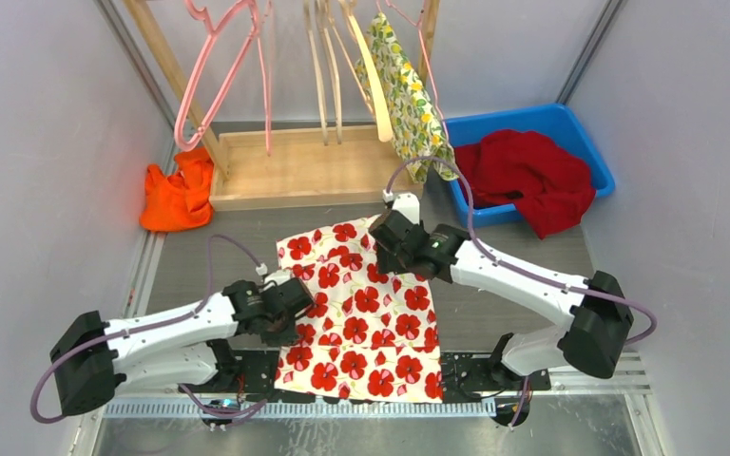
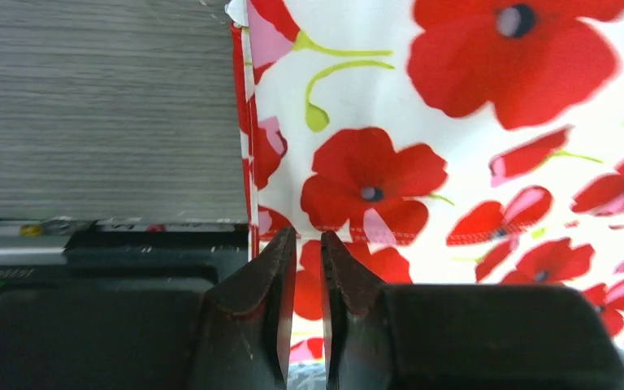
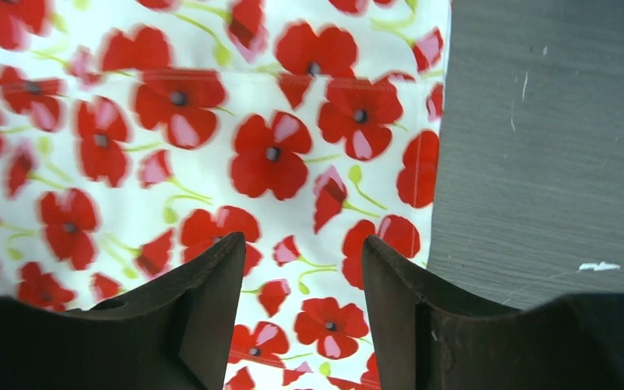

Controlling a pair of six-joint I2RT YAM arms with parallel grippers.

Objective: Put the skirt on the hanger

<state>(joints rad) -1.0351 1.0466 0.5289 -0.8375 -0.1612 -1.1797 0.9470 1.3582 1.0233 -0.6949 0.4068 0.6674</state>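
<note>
Pale grey walls close in a grey wood-grain bench. A wooden rack stands along the far edge, left of centre. It carries pink hangers on the left, bare wooden ones in the middle and a lemon-print garment hung at its right end.

The skirt, white with red poppies, lies spread flat in the middle of the bench. It runs from just short of the rack's base down to the near edge, on no hanger. A blue bin sits in the far right corner, with a red garment heaped in it and spilling over its near rim. An orange cloth is crumpled at the left edge, touching the rack's left foot.

The left gripper is at the skirt's left side. Its jaws are drawn almost together, with only a thin slit between them and poppy fabric showing through it. I cannot tell whether it pinches the cloth or merely sits over it. The right gripper is over the skirt's far right corner. Its jaws are parted well wide above the print, with nothing held between them, and the skirt's right border runs just beside the right finger.
</note>
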